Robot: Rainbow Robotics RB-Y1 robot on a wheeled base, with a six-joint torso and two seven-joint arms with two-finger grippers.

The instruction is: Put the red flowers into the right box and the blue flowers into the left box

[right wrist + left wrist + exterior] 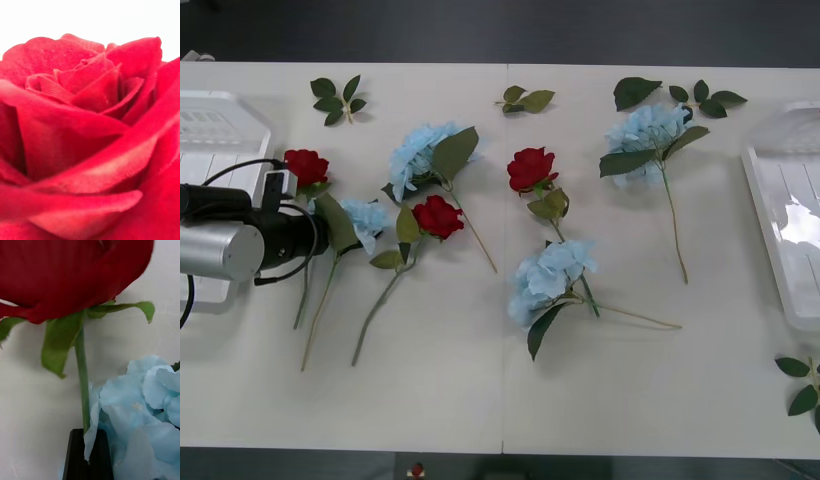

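Note:
Three red flowers lie on the white table: one [305,165] by my left arm [240,245], one [438,215] left of centre, one [530,168] at centre. Blue flowers lie among them [420,150] [552,275] [645,135], and a small one [365,218] rests beside my left wrist. In the left wrist view my left gripper [88,450] is shut on the thin green stem [82,371] of a red flower [67,273], with a blue flower [142,408] pressed against it. A red bloom [86,131] sits very close in the right wrist view. The left box [240,105] is at the far left, the right box [760,200] at the far right.
Loose green leaf sprigs lie along the far side [338,98] [525,100] [700,98] and at the near right corner [805,385]. Long stems stretch toward the table's near edge. A narrow strip along the near edge of the table is bare white surface [480,400].

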